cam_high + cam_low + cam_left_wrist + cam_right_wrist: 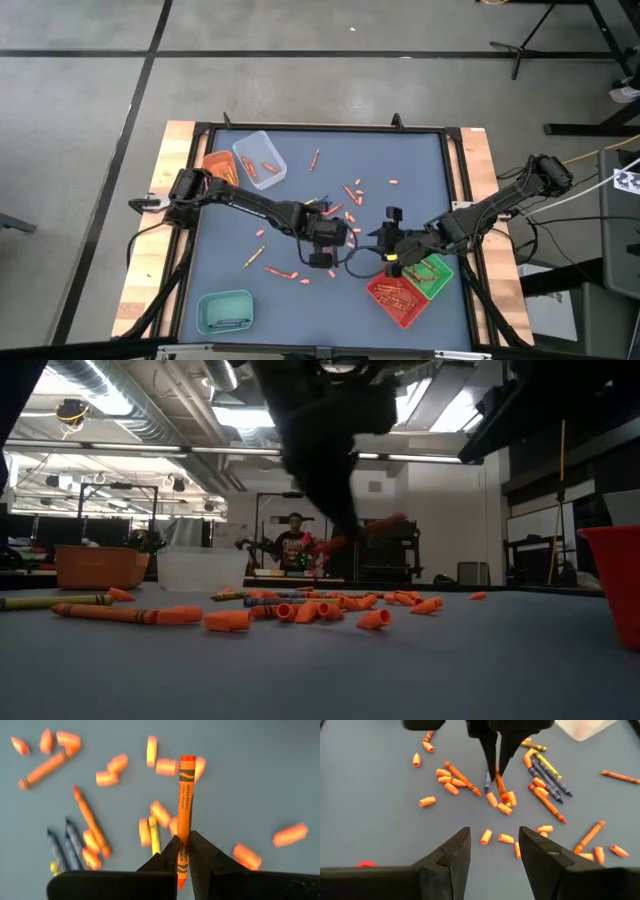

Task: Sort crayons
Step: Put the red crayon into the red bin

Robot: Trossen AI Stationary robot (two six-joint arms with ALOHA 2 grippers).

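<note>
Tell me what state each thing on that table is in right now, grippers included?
Left gripper: shut on an orange crayon, above the loose crayons.
Right gripper: open, empty, by the red tray.
Loose crayons: scattered whole among pencil-cap erasers on the mat.
Red tray: holds crayons.
Clear tray: holds a few crayons.
Teal tray: contents hard to tell.
</note>
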